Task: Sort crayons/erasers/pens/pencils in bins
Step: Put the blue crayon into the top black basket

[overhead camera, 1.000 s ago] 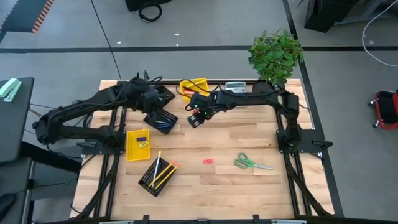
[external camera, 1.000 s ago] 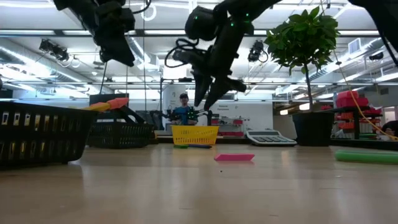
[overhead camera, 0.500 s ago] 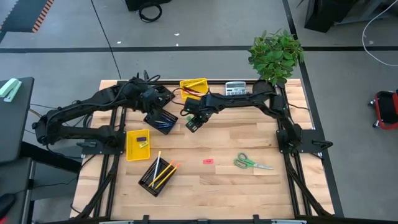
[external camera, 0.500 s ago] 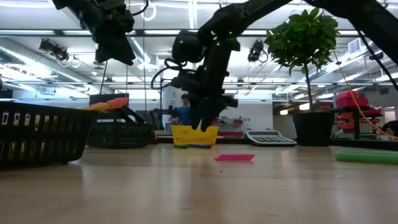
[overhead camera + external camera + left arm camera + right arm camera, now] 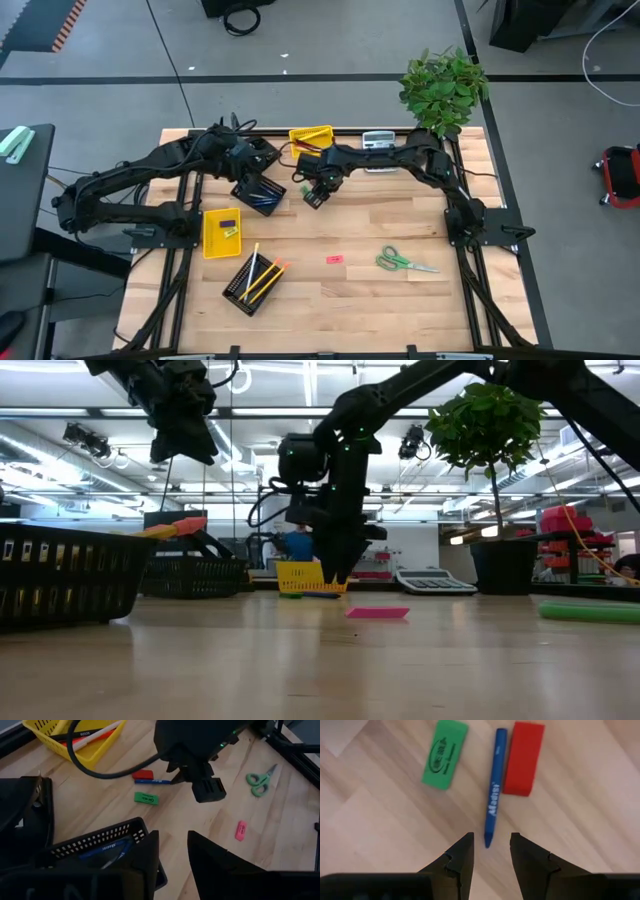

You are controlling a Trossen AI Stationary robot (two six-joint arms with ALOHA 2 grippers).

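Four bins on the counter (image 5: 400,310): two yellow bins (image 5: 220,232), two black mesh bins (image 5: 250,283). One blue crayon (image 5: 493,806) lay between a green eraser (image 5: 445,760) and a red eraser (image 5: 522,758), far-centre. Right gripper (image 5: 490,851) had dropped right over it since a second ago, fingers open, empty. Left gripper (image 5: 172,852) hovered over the mesh bin, fingers apart.

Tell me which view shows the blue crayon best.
The right wrist view: the blue crayon lies fully visible between the green eraser and red eraser. The left wrist and low views show it small; the high view hides it.
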